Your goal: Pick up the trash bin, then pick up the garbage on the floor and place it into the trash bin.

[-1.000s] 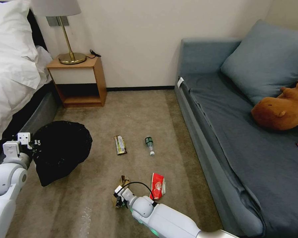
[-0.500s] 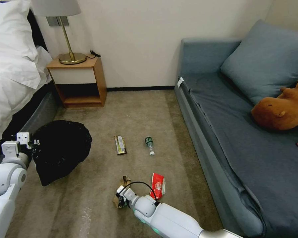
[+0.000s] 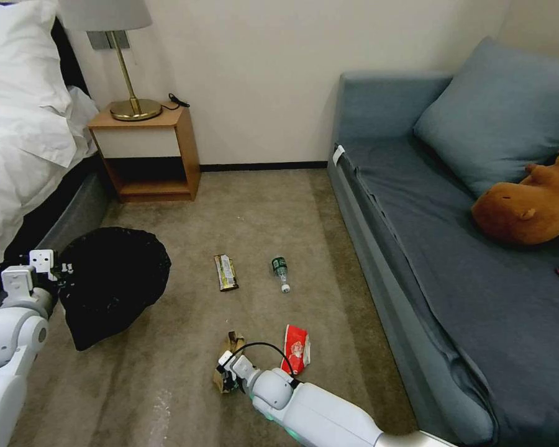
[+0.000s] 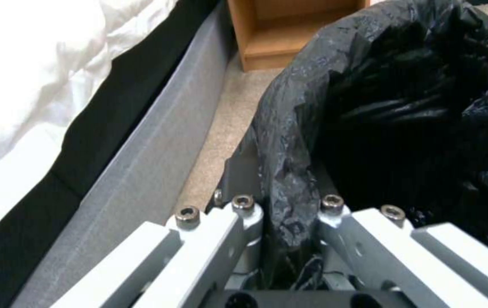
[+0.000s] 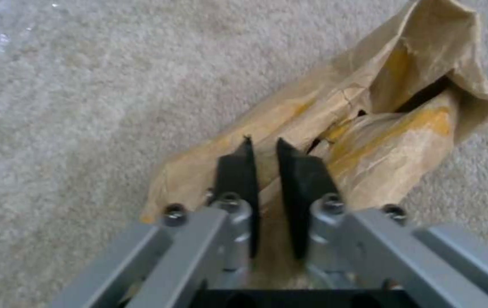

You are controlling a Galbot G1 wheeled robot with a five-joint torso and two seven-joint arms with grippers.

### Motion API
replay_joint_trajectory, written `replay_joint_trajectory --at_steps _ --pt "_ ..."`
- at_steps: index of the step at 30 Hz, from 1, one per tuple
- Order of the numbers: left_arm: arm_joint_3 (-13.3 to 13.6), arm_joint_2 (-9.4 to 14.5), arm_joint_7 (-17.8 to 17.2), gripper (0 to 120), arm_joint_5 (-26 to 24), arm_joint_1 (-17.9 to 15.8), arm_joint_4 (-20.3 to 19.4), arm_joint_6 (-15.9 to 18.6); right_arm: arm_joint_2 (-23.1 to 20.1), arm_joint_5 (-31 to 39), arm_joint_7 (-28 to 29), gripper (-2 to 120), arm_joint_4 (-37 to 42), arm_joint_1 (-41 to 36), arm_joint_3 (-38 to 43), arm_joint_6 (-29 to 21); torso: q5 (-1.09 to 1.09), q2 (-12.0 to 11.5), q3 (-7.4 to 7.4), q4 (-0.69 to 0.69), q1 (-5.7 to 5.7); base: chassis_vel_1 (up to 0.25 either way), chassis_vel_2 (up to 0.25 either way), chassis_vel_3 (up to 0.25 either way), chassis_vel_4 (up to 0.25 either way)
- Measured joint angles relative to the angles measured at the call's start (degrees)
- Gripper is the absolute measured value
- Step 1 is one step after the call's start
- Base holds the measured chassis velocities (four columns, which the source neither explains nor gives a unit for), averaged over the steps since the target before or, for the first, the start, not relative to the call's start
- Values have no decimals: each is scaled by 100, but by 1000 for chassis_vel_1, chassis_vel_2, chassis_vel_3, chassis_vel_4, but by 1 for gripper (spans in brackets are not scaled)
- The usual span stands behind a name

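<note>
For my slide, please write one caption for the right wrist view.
Right gripper shut on the crumpled brown paper bag lying on beige carpet.

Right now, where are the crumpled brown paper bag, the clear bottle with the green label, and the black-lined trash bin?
crumpled brown paper bag (image 5: 370, 141): right wrist view, creased middle.
clear bottle with green label (image 3: 280, 270): head view, body.
black-lined trash bin (image 3: 115, 279): head view, bag interior.

head view high, wrist views close, perhaps
</note>
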Motion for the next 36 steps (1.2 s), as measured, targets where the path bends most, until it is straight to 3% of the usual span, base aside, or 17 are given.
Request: replay_joint_trajectory --at_steps 1,5,7,9,10,12,14,17,30,36 --pt "-1 4 0 4 0 -3 -3 0 -16 20 -2 21 37 15 -26 -21 0 0 0 0 0 0 0 0 0" --pt "-2 10 -4 4 0 -8 -11 4 -42 43 -4 28 90 37 -62 -48 0 0 0 0 0 0 0 0 0" --pt "-9 27 -16 4 -2 -19 -30 27 -96 114 -12 45 219 94 -129 -121 0 0 0 0 0 0 0 0 0" --pt "-10 29 -19 4 -2 -20 -31 30 -101 125 -13 49 235 101 -137 -130 0 0 0 0 0 0 0 0 0" --pt "-25 35 -29 4 -3 -19 -48 50 -146 193 -14 57 323 131 -193 -186 -1 0 0 0 0 0 0 0 0" --pt "-31 36 -31 4 -4 -17 -58 54 -159 208 -14 61 346 136 -206 -197 -1 0 0 0 0 0 0 0 0" --pt "-46 43 -33 4 -11 -12 -69 66 -256 262 -13 73 461 136 -293 -259 -1 0 0 0 0 0 0 0 0" --pt "-40 37 -34 4 -12 -21 -66 66 -302 264 -10 82 498 91 -340 -298 0 0 0 0 0 0 0 0 0" --pt "24 31 -19 4 -31 -87 0 52 -221 263 6 85 291 144 -409 -321 -1 0 0 1 0 0 0 0 0" --pt "-34 106 5 4 -73 -75 66 17 -185 257 7 68 179 138 -411 -273 1 0 0 1 0 0 0 0 0"
